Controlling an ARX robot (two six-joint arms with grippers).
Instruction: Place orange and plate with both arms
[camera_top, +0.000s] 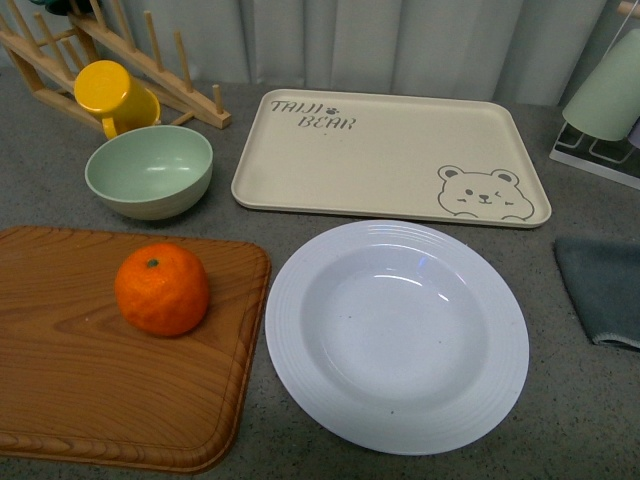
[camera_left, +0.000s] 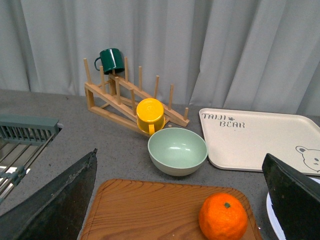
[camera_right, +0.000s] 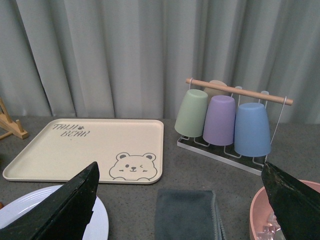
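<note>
while left gripper (camera_left: 180, 154) and right gripper (camera_right: 180, 167) gape released, the orange (camera_top: 162, 288) sits on the board (camera_top: 90, 395) beside the plate (camera_top: 297, 330).

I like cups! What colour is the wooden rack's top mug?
Dark green mug, best in left wrist view.

The orange (camera_top: 162, 289) is vivid orange, dimpled, with a green stem dot. The plate (camera_top: 397, 335) is plain white, its rim ringed with concentric ridges. The board (camera_top: 90, 380) shows warm brown wood grain. The tray (camera_top: 390, 160) is beige with a dark bear face and lettering. The bowl (camera_top: 149, 171) is pale green, the mug (camera_top: 115, 95) yellow, the desk (camera_top: 580, 410) speckled grey, the cloth (camera_top: 605, 285) at the right edge dark grey-green.
</note>
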